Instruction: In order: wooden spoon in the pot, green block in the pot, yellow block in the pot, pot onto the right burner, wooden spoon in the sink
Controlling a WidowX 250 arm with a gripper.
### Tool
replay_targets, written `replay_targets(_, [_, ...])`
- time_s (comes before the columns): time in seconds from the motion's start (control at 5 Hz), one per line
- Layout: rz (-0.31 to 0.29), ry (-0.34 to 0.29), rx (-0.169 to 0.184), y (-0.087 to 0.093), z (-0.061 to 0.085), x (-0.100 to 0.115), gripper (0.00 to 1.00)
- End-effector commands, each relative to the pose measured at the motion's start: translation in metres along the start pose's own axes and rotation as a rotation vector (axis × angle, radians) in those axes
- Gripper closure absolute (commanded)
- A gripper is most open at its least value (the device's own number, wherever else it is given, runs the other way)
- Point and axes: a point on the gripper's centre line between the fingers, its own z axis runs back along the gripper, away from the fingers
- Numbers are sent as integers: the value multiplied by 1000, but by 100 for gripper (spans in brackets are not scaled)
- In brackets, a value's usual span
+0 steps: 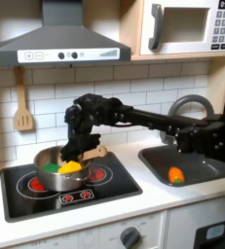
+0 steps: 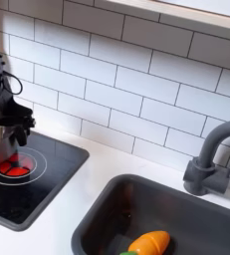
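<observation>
First exterior view, starting nearest us: we see a black cooktop (image 1: 70,190) at the lower left of the frame with two red rings. Between the two rings sits the pot (image 1: 48,167), shiny steel, round and straight-sided. Inside it we see the green block (image 1: 52,167) and, touching it, the yellow block (image 1: 70,167), both bright and small. The wooden spoon (image 1: 93,153), slim and light brown, slants up out of the pot toward the frame's right. The gripper (image 1: 73,151) is down at the pot by the spoon; we cannot tell how its jaws stand. At the lower right lies the sink (image 1: 209,167). Farther back, a wooden spatula (image 1: 22,109) hangs on the tiles.
</observation>
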Motion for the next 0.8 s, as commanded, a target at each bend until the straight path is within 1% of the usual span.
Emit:
replay_targets(0.0, [1, -2, -11, -2, 1, 1, 100])
replay_targets(0.2, [-2, -7, -20, -5, 2, 2, 100])
replay_targets(0.4, [-8, 0, -30, -10, 0, 1, 100])
replay_targets(0.6, [-23, 5, -42, -17, -1, 0, 100])
